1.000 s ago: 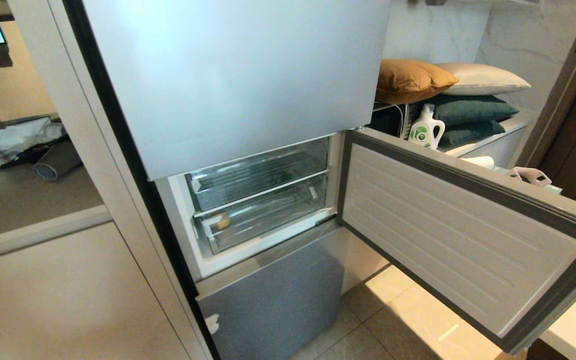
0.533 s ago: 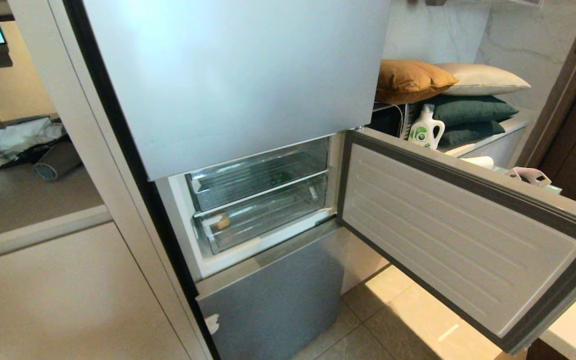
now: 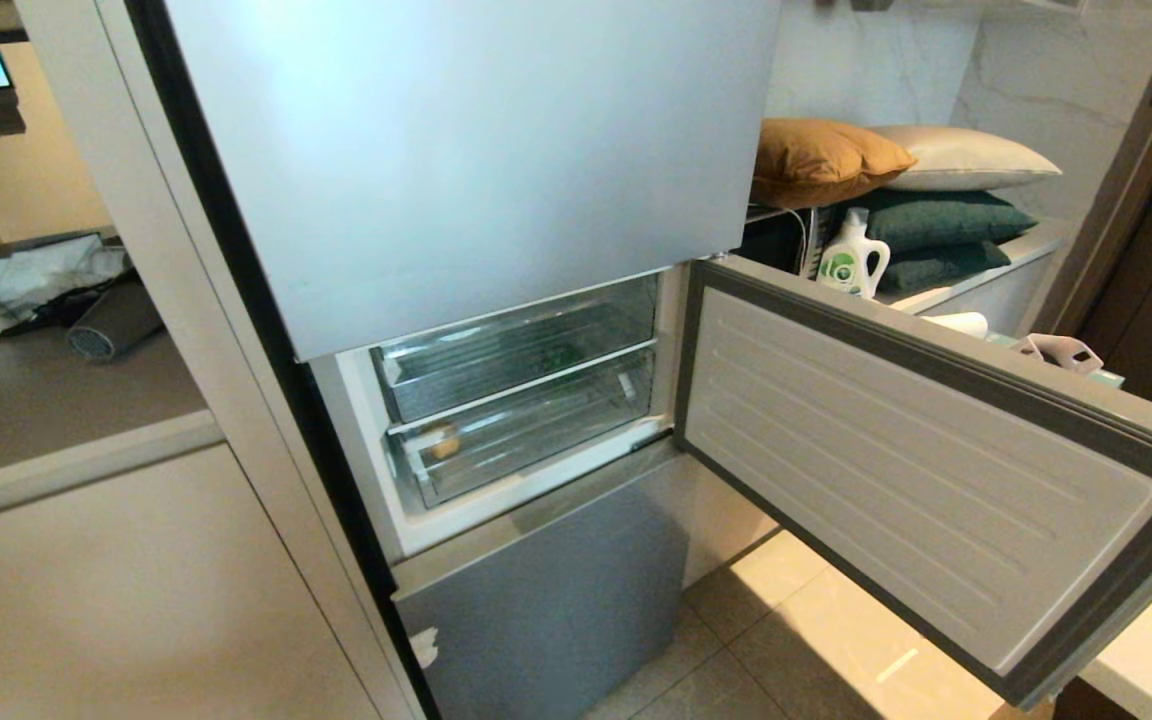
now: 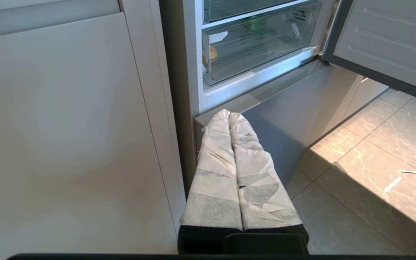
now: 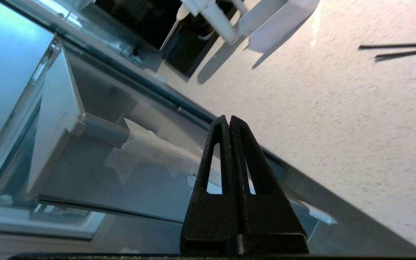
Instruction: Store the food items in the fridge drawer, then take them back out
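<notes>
The fridge's middle door stands swung open to the right. Behind it two see-through drawers sit pushed in, an upper one and a lower one. The tan potato-like lump lies at the lower drawer's left end, and the left wrist view shows it too. A dark-green patch, the pepper, shows through the plastic by the rail between the drawers; I cannot tell which drawer holds it. My left gripper, wrapped in white, is shut and empty below the compartment. My right gripper is shut and empty beside the open door.
Beige cabinet fronts flank the fridge on the left. Stacked pillows and a white detergent bottle sit behind the open door. A pale speckled counter lies by the right gripper. Tiled floor spreads under the door.
</notes>
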